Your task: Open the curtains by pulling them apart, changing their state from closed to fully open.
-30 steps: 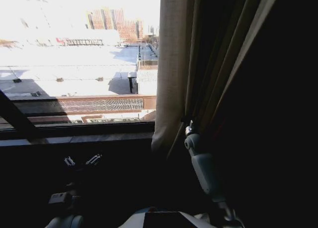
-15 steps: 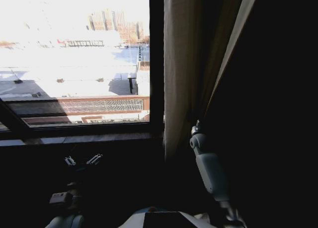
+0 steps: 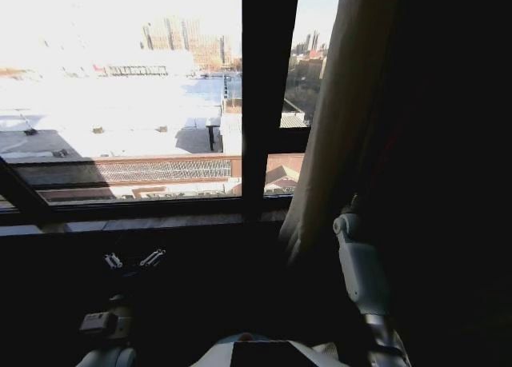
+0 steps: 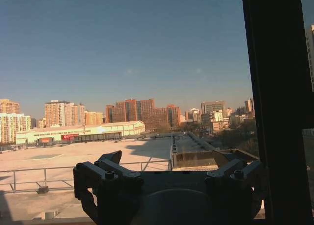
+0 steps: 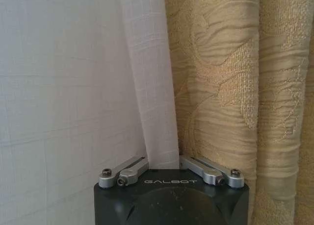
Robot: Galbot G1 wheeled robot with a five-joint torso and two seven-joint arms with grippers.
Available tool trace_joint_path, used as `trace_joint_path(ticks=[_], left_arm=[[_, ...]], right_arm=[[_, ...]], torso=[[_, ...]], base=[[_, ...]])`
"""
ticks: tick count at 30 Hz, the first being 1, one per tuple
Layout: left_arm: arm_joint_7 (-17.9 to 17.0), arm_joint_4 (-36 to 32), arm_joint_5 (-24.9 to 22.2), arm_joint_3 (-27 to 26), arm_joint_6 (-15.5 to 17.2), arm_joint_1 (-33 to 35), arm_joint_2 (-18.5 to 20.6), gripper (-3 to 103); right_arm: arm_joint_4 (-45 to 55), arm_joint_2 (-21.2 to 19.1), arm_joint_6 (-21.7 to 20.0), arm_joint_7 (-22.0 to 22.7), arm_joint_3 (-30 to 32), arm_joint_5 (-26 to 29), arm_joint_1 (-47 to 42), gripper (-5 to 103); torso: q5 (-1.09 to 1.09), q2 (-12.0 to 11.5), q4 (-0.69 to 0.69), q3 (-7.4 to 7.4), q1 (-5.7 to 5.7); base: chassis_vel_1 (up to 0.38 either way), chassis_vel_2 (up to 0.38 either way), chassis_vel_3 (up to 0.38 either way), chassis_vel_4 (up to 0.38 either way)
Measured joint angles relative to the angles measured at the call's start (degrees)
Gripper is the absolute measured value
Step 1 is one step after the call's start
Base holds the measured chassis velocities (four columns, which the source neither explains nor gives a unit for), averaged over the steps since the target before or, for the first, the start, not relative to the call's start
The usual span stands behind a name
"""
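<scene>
The curtain (image 3: 336, 135) is gathered directly against the right gripper (image 3: 350, 207): a fold of sheer white fabric (image 5: 152, 112) is pinched between its jaws, which are drawn in narrowly on that fold, with a heavier patterned beige drape (image 5: 221, 87) lying just beside it on one side. The fabric's long axis runs vertically, straight up from the gripper, so any pull has to be made sideways, across the pleats. From the gripper, the bunched curtain edge stands slightly toward the robot's left and above; beyond that edge lies bare window.

The right arm is clearly the nearer one. The left gripper (image 3: 134, 260) is held low, well apart from the fabric, facing the glass with its jaws spread wide (image 4: 169, 183) and nothing between them.

Between the two grippers a dark vertical window post (image 3: 268, 95) is seen, with the sill (image 3: 144, 221) running across below it. Only the right gripper touches the curtain. To the gripper's right the view is in deep shadow, so it cannot be told how much room is left for the fabric to be drawn further; judging by the uncovered glass, the opening appears well advanced on this side.
</scene>
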Motion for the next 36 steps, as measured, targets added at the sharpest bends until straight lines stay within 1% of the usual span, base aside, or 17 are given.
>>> trace_joint_path(ticks=[3,7,8,9,12,15,17,18,20,21,24,26,28,30,33,34,36], left_arm=[[0.0,0.01,-0.04,0.0,-0.04,-0.04,-0.01,100],[0.0,0.01,-0.06,0.03,-0.06,-0.15,-0.01,100],[0.0,0.01,-0.06,0.03,-0.05,-0.18,-0.01,100],[0.0,0.0,-0.07,0.03,-0.06,-0.19,-0.01,100],[-0.01,-0.12,-0.2,-0.08,-0.03,-0.28,0.0,100],[-0.07,-0.26,-0.65,-0.29,0.1,-0.4,0.0,100],[-0.1,-0.46,-1.24,-0.71,0.81,-0.84,0.01,100],[-0.1,-0.46,-1.24,-0.71,0.81,-0.84,0.01,100],[-0.12,-0.5,-1.51,-0.93,1.33,-1.36,0.02,100],[-0.12,-0.5,-1.51,-0.93,1.33,-1.36,0.02,100],[-0.14,-0.51,-1.61,-0.72,1.79,-1.76,0.02,100],[-0.14,-0.51,-1.61,-0.64,1.86,-1.8,0.02,100],[-0.14,-0.51,-1.61,-0.45,1.95,-1.86,0.01,100],[-0.14,-0.51,-1.61,0.0,2.02,-1.82,0.02,100],[-0.13,-0.52,-1.61,0.06,2.03,-1.72,0.01,100],[-0.13,-0.61,-1.63,0.02,2.05,-1.67,0.01,100],[-0.13,-0.69,-1.71,-0.04,2.08,-1.64,0.01,100]], right_arm=[[0.0,-0.33,-0.11,0.58,0.02,-0.02,0.16,1],[2.44,-0.47,-0.35,-0.84,-0.97,0.06,-1.0,0],[3.66,-0.36,-0.41,-1.46,-1.53,0.08,-1.69,5],[4.51,-0.26,-0.41,-1.85,-1.88,0.08,-2.15,5],[11.01,0.39,-1.34,-5.16,-4.05,0.15,-6.11,21],[14.9,0.49,-2.14,-7.65,-5.1,0.19,-9.11,27],[21.87,0.51,-3.16,-11.55,-6.85,0.1,-15.54,37],[21.87,0.51,-3.16,-11.55,-6.85,0.1,-15.54,37],[28.34,0.53,-3.73,-14.13,-8.3,-0.04,-22.21,48],[28.34,0.53,-3.73,-14.13,-8.3,-0.04,-22.21,48],[36.02,0.59,-3.93,-16.25,-9.59,-0.3,-29.12,65],[37.42,0.62,-3.94,-16.64,-9.75,-0.35,-30.16,65],[39.69,0.69,-3.77,-17.84,-9.77,-0.76,-31.87,75],[43.48,1.24,-2.45,-20.06,-9.63,-3.36,-35.15,86],[44.39,1.77,-1.81,-20.07,-9.85,-4.7,-36.03,91],[44.54,2.1,-1.57,-20.06,-10.08,-5.89,-36.39,99],[44.6,2.32,-1.41,-20.06,-10.29,-6.74,-36.64,99]], torso=[[0.01,0.0,0.0,0.0,0.0],[0.03,-0.01,-0.02,0.0,0.0],[0.04,-0.01,-0.02,0.01,0.0],[0.05,-0.01,-0.01,0.01,0.0],[0.0,-0.01,0.02,0.01,0.0],[0.0,-0.01,0.02,0.01,0.0],[0.0,-0.01,0.0,0.0,0.0],[0.0,-0.01,0.0,0.0,0.0],[0.01,-0.01,0.0,0.0,0.0],[0.01,-0.01,0.0,0.0,0.0],[-0.01,0.0,-0.01,-0.01,0.0],[-0.01,0.0,0.0,-0.01,0.0],[-0.02,0.0,0.01,-0.01,0.0],[-0.01,0.0,0.0,-0.01,0.0],[-0.01,0.0,0.01,-0.01,0.0],[0.0,0.0,0.01,-0.01,0.0],[0.0,0.0,0.01,-0.01,0.0]], base=[[0.0,0.0,0.0,0.0],[0.0,0.0,0.0,0.0],[0.0,0.0,0.0,0.0],[0.0,0.0,0.0,0.0],[0.0,0.0,0.0,0.0],[0.0,0.0,0.0,0.0],[0.0,0.0,0.0,0.0],[0.0,0.0,0.0,0.0],[0.0,0.0,0.0,0.0],[0.0,0.0,0.0,0.0],[0.0,0.0,0.0,0.0],[0.0,0.0,0.0,0.0],[0.0,0.0,0.0,0.0],[0.0,0.0,0.0,0.0],[0.0,0.0,0.0,0.0],[0.0,0.0,0.0,0.0],[0.0,0.0,0.0,0.0]])
